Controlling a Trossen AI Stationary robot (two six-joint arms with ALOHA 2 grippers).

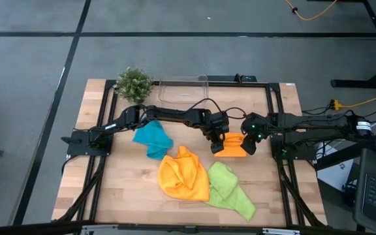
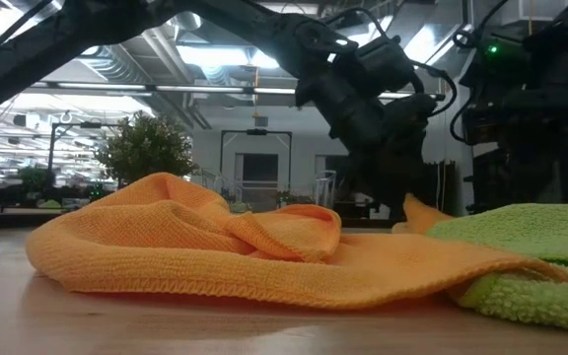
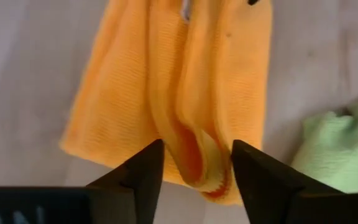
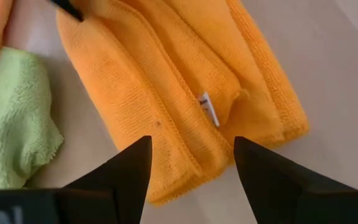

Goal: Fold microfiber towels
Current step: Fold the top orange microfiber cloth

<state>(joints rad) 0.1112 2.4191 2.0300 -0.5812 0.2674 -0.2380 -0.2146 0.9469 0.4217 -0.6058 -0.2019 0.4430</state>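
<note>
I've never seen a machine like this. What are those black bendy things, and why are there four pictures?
They are two robot arms at a wooden table, learning to fold towels. One picture looks down from above, one looks across the tabletop, and two come from cameras on the arms' wrists. On the table lie a blue towel, a crumpled orange towel and a green towel, with a plant and a clear tub at the back. Both hands, the left hand and the right hand, sit over a folded orange towel. Their fingers are apart and nothing is lifted.
</note>
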